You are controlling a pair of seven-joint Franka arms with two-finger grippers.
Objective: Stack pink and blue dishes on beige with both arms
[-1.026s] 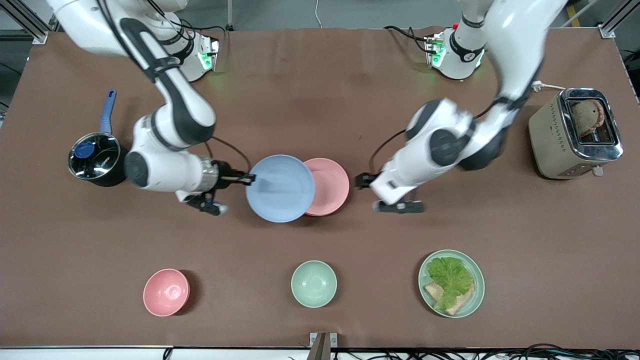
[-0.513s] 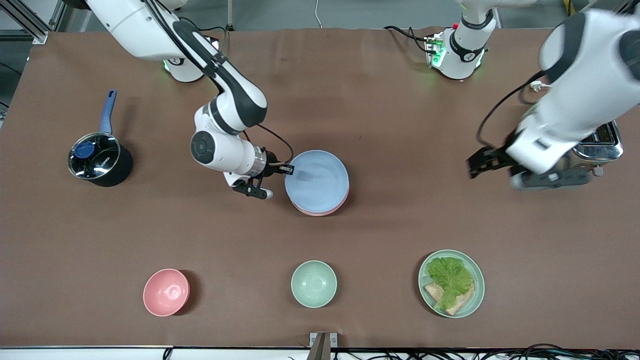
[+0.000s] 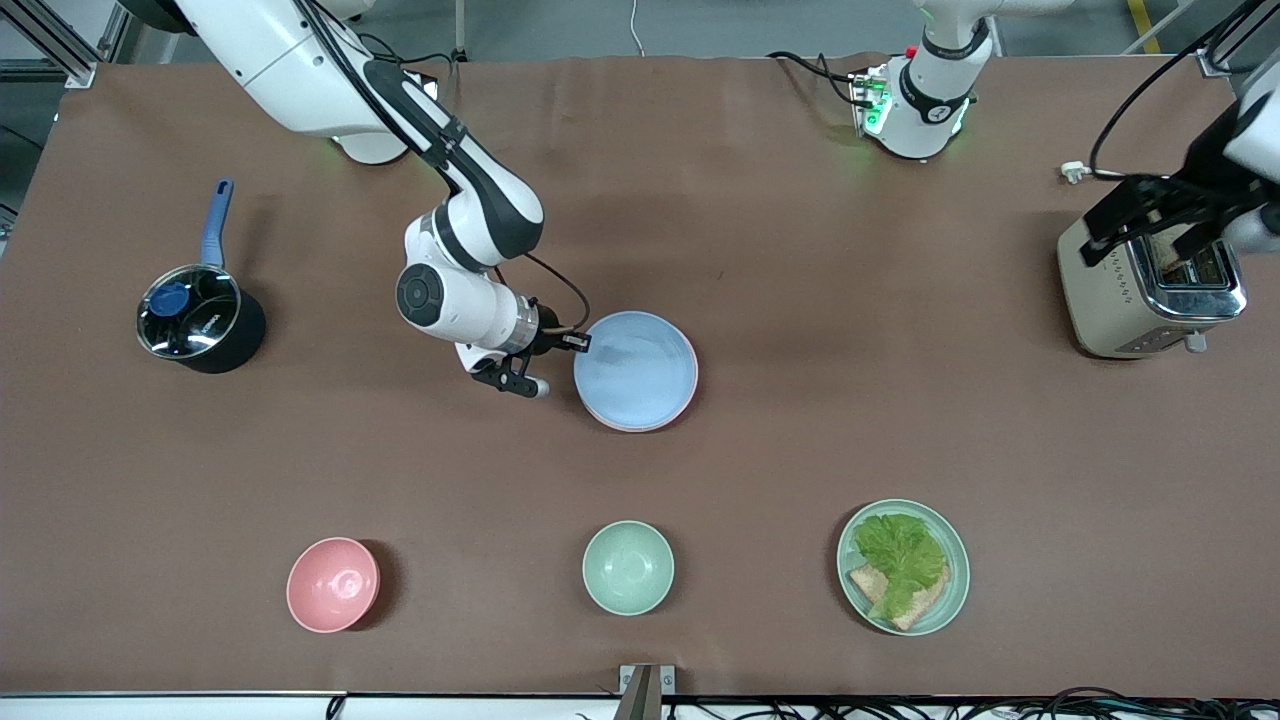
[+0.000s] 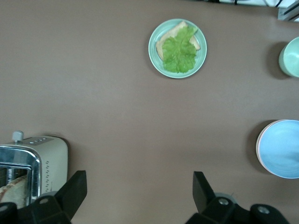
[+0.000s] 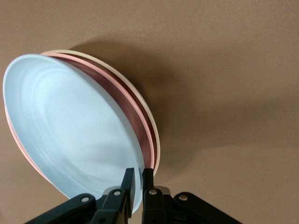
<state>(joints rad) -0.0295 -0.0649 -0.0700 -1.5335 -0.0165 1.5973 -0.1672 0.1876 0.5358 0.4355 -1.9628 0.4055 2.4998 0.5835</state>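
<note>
Blue plate (image 3: 637, 368) sits atop pink plate (image 5: 140, 126) and beige plate (image 5: 152, 122), mid-table; its rim is pinched between the nearly closed fingers of the right gripper (image 3: 577, 342). Matte pastel, tilted in the right wrist view. Left gripper (image 3: 1150, 215) spread wide, empty, over the toaster (image 3: 1150, 290).

Blue plate (image 3: 636, 368), pink plate (image 5: 140, 133), beige plate (image 5: 150, 126): matte, smooth. Toaster (image 3: 1150, 270), upper right of frame: cream body, polished chrome top. Table cover (image 3: 700, 200): matte brown. Arms: glossy white.
</note>
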